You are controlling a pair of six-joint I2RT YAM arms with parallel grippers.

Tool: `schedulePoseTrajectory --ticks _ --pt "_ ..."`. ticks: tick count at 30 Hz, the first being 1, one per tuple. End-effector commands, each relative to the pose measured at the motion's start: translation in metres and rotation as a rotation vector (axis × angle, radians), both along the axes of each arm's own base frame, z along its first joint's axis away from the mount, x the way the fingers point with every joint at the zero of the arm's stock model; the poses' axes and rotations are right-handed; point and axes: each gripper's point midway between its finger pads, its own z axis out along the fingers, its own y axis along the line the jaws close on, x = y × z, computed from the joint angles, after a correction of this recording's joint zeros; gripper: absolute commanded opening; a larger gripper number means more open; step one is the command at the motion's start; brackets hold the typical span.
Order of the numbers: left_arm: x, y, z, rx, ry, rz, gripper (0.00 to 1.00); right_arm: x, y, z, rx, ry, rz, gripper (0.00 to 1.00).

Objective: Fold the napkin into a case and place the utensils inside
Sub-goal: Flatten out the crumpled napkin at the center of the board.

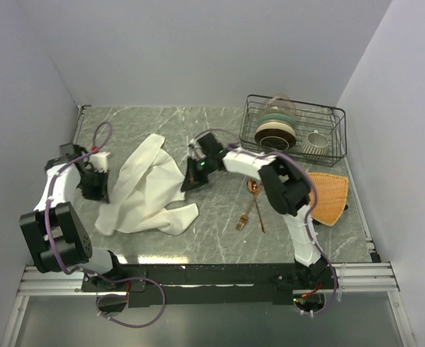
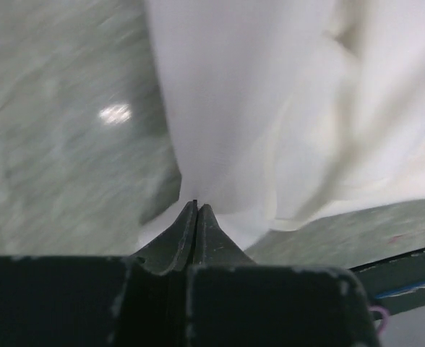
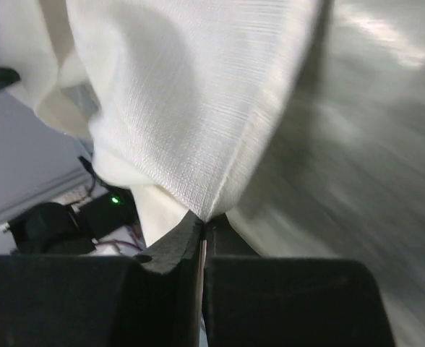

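Observation:
The cream-white napkin [image 1: 144,191] lies crumpled and loosely twisted on the marble table, left of centre. My left gripper [image 1: 102,189] is at its left edge, jaws pressed together at the tip [image 2: 196,206], where the cloth [image 2: 234,108] runs in taut. My right gripper [image 1: 191,182] is at the napkin's right side, shut [image 3: 204,217], with a thin strip of cloth [image 3: 183,108] caught between the jaws. The copper fork [image 1: 246,215] and spoon [image 1: 255,189] lie crossed on the table to the right of the napkin, untouched. No folded case shows.
A black wire dish rack [image 1: 339,134] stands at the back right, holding stacked bowls [image 1: 276,130] and a small cup [image 1: 316,142]. An orange woven fan-shaped mat [image 1: 330,194] lies at the right edge, partly behind the right arm. Walls close in on three sides.

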Motion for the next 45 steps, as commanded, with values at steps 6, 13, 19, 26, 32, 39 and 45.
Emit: schedulePoseTrajectory --ticks 6,13,19,26,32,39,45 --pt "-0.070 0.080 0.006 0.244 0.163 0.059 0.01 -0.007 -0.127 0.018 -0.368 -0.244 0.303 0.00" --pt "0.051 0.034 0.085 0.043 -0.326 0.040 0.67 0.001 -0.141 0.022 -0.445 -0.317 0.338 0.00" --pt "0.160 -0.060 0.057 0.024 -0.348 -0.045 0.70 0.002 -0.136 0.024 -0.397 -0.284 0.313 0.00" --pt "0.222 -0.142 0.025 0.003 -0.334 -0.141 0.67 -0.003 -0.132 0.021 -0.334 -0.215 0.257 0.00" --pt "0.234 -0.159 -0.009 0.068 -0.313 -0.171 0.58 -0.003 -0.127 0.023 -0.302 -0.203 0.260 0.00" --pt "0.244 -0.151 -0.041 0.150 -0.264 -0.171 0.55 -0.006 -0.125 0.023 -0.281 -0.193 0.270 0.00" --pt "0.246 -0.143 -0.055 0.182 -0.221 -0.153 0.35 -0.009 -0.128 0.023 -0.287 -0.195 0.280 0.00"
